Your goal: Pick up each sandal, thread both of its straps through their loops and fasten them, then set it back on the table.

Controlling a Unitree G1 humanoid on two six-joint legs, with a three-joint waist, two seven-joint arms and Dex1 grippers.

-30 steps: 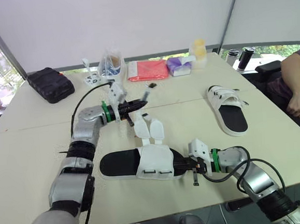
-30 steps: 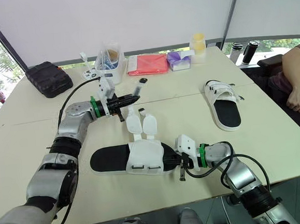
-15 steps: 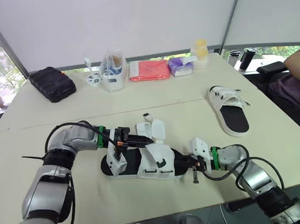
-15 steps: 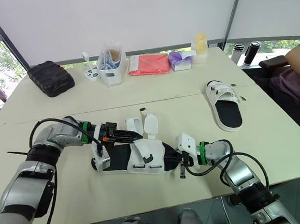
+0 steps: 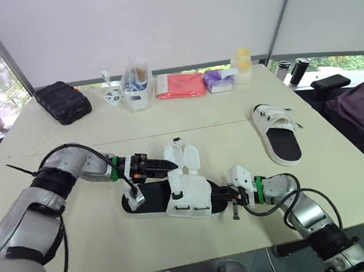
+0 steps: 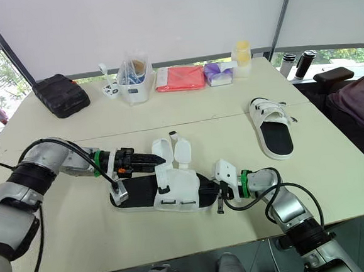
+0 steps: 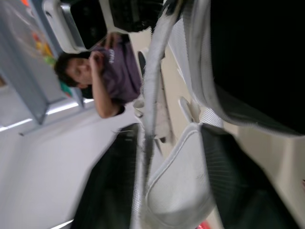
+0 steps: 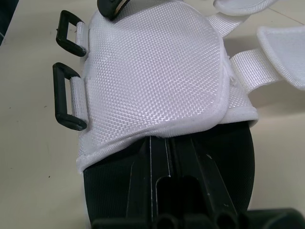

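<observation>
- left claw (image 5: 172, 165) has moved in. A second ago it hung beyond the straps, at 11 o'clock of the near sandal. Half a second ago it was low over the insole. Now its tip sits at the 9 o'clock side of the two straps (image 5: 185, 156).
- left claw state: opening, not gripping, just alongside (the left wrist view has a strap flap right ahead of it).
- right claw (image 5: 227, 200) has not moved across the three moments. It looks clamped narrow on the toe end of the near sandal, coming in from 3 o'clock.
- near sandal (image 5: 150, 198) lies flat on the table (image 5: 64, 246) near the 6 o'clock edge, lengthwise 9 to 3, same spot as before. It has not been lifted.
- one strap is folded back over the upper, its black tip near the loops; the other is loose, flopped out toward 12 o'clock. Both black loops (image 8: 66, 98) on the upper's 6 o'clock side are empty, so nothing is threaded yet.
- my read: the left arm has carried a strap over the upper and is letting go of it, and the next job is threading it through its loop. The strap is floppy, so the tip may fold on the way.
- far sandal (image 5: 282, 142) is at 2 o'clock of the near one, well apart and unmoved. Its straps look already across the upper.
- person (image 5: 356, 106) at 3 o'clock has pulled the forearm back from the table edge, away from the right arm.
</observation>
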